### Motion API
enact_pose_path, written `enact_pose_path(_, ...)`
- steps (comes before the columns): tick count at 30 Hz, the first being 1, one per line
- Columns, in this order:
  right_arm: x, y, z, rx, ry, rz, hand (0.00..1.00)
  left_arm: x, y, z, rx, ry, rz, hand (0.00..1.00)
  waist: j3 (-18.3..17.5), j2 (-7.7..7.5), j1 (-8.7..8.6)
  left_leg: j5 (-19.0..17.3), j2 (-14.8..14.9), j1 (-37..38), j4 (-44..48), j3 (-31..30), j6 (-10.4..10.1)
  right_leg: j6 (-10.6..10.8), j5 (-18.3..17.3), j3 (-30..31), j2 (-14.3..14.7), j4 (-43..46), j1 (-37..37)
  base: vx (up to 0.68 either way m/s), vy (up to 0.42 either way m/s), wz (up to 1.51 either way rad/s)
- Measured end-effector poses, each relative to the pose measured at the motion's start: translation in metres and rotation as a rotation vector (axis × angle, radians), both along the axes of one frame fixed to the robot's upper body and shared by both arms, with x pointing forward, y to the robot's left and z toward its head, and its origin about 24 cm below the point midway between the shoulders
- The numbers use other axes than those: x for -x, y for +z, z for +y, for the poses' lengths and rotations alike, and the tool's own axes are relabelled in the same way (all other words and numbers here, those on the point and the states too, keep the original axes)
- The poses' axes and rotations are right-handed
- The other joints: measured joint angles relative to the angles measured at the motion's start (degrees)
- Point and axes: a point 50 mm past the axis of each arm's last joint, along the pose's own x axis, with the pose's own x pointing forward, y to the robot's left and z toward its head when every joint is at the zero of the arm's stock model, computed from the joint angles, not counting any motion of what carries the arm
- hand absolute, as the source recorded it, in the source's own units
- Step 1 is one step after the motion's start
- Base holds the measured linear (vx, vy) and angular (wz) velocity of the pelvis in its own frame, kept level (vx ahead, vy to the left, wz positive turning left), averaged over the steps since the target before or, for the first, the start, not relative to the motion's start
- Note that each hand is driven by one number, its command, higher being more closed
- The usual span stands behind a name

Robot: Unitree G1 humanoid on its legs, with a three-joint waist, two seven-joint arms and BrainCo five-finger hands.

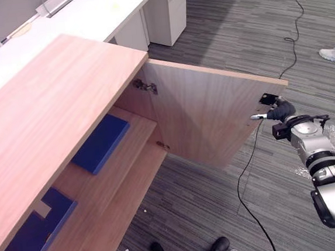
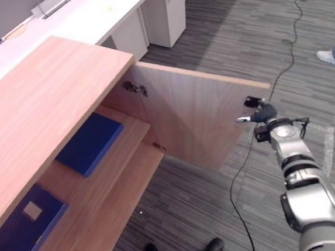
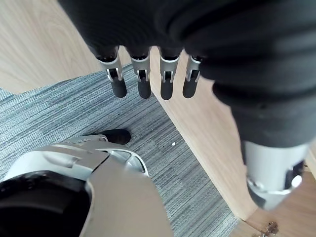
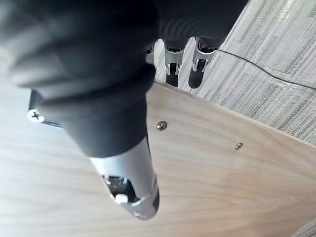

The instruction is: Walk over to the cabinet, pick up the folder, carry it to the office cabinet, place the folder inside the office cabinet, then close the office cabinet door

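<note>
the office cabinet [image 1: 48, 100] stands open before us, and its door [image 1: 207, 110] is swung out wide over the grey carpet [image 1: 221, 203]. a metal hinge [image 1: 145, 86] shows at the top inner corner of the door.

inside, on the shelf, the blue folder [image 1: 101, 143] lies flat, near the hinge side. a second blue folder [image 1: 39, 231], with a pale label on its cover, lies flat on the same shelf, further from the door and apart from the first one.

the right hand [image 1: 279, 112] is at the free edge of the door, near its upper corner. in the right wrist view its fingers [image 4: 196, 74] are straight and reach past that edge to the outer side, while the thumb [image 4: 131, 192] is stretched over the inner wooden face, close to two small screws [image 4: 161, 126]. we cannot tell if the thumb touches the wood.

the left hand [image 3: 143, 81] hangs low beside the front of the cabinet, above the carpet. its fingers are straight, a little apart, and the hand is empty.

behind the cabinet there is a long white desk [image 1: 105, 13], and a person's shoe [image 1: 333, 56] stands on the carpet far at the right.
</note>
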Motion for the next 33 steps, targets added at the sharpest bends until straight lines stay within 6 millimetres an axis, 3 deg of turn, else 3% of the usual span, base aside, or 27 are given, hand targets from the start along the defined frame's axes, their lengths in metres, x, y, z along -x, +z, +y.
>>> enact_pose_path(5, 0.012, -0.005, 0.046, 0.302, 0.425, 0.146, 0.0, 0.005, -0.001, -0.001, -0.007, -0.044, 0.023, 0.0, -0.5, -0.2, -2.06, 0.77, 2.23, 1.05, 0.04, 2.76, -1.08, -0.4, -0.03, 2.77, 2.92, -1.73, -0.17, -0.04, -0.087, -0.33)
enact_pose_path(9, 0.044, -0.03, 0.11, 0.479, 0.912, 0.31, 0.0, 0.004, -0.002, -0.002, -0.009, -0.095, 0.034, 0.0, -2.66, -0.76, -2.03, 1.86, 4.03, 1.63, 0.01, 3.46, -1.82, -1.92, -1.04, 3.66, 5.16, -1.93, -0.21, -0.01, -0.1, -0.14)
enact_pose_path(10, 0.05, -0.034, 0.119, 0.475, 0.976, 0.326, 0.0, 0.003, -0.002, -0.003, -0.008, -0.099, 0.033, 0.0, -2.92, -0.87, -1.78, 2.0, 4.26, 1.63, 0.0, 3.46, -1.81, -2.11, -1.17, 3.65, 5.39, -1.92, -0.21, -0.02, -0.081, 0.0)
enact_pose_path(12, 0.075, -0.054, 0.158, 0.413, 1.204, 0.387, 0.0, 0.0, -0.003, -0.005, -0.004, -0.113, 0.036, 0.0, -3.73, -1.59, -0.61, 2.43, 4.79, 1.53, -0.01, 3.37, -1.79, -2.7, -1.64, 3.56, 5.96, -1.85, -0.22, -0.03, -0.062, 0.04)
enact_pose_path(15, 0.09, -0.072, 0.208, 0.256, 1.323, 0.368, 0.0, -0.008, -0.002, -0.007, -0.001, -0.119, 0.017, 0.0, -3.99, -1.76, 1.49, 2.52, 4.66, 0.75, -0.11, 2.47, -1.77, -2.8, -1.72, 2.52, 5.84, -1.83, -0.27, -0.04, -0.011, 0.25)
enact_pose_path(17, 0.09, -0.075, 0.22, 0.231, 1.335, 0.373, 0.0, -0.008, -0.002, -0.006, -0.002, -0.118, 0.016, 0.0, -4.1, -2.16, 2.95, 2.51, 4.29, 0.65, -0.59, 1.68, -1.79, -2.8, -1.72, 2.01, 5.37, -1.28, -0.07, -0.02, 0.058, 0.34)
enact_pose_path(19, 0.091, -0.078, 0.228, 0.217, 1.347, 0.377, 0.0, -0.002, -0.002, 0.0, -0.017, -0.11, 0.033, 0.0, -4.73, -4.09, 3.55, 2.51, 3.59, 0.69, -0.74, 1.51, -1.78, -2.79, -1.71, 2.05, 4.47, -0.78, -0.07, 0.03, 0.102, 0.15)
enact_pose_path(22, 0.094, -0.086, 0.236, 0.188, 1.358, 0.396, 0.0, 0.006, -0.002, 0.008, -0.032, -0.106, 0.061, 0.0, -6.25, -6.29, 3.24, 2.49, 2.99, 0.91, -0.74, 1.57, -1.75, -2.77, -1.7, 2.18, 3.61, -0.25, -0.06, 0.06, 0.075, -0.01)
enact_pose_path(24, 0.095, -0.089, 0.242, 0.189, 1.371, 0.39, 0.0, 0.004, -0.001, 0.01, -0.038, -0.108, 0.059, 0.0, -6.64, -6.82, 2.7, 2.46, 2.91, 1.02, -0.74, 1.57, -1.7, -2.72, -1.65, 2.2, 3.48, -0.21, 0.07, 0.05, 0.039, -0.03)
enact_pose_path(33, 0.095, -0.113, 0.269, 0.229, 1.329, 0.347, 0.0, 0.005, -0.002, 0.006, -0.032, -0.082, 0.066, 0.0, -7.78, -5.66, 3.1, 2.25, 3.06, 0.83, -0.1, 0.12, -1.5, -2.6, -1.69, 0.75, 3.39, -0.09, 1.13, 0.0, 0.014, 0.07)
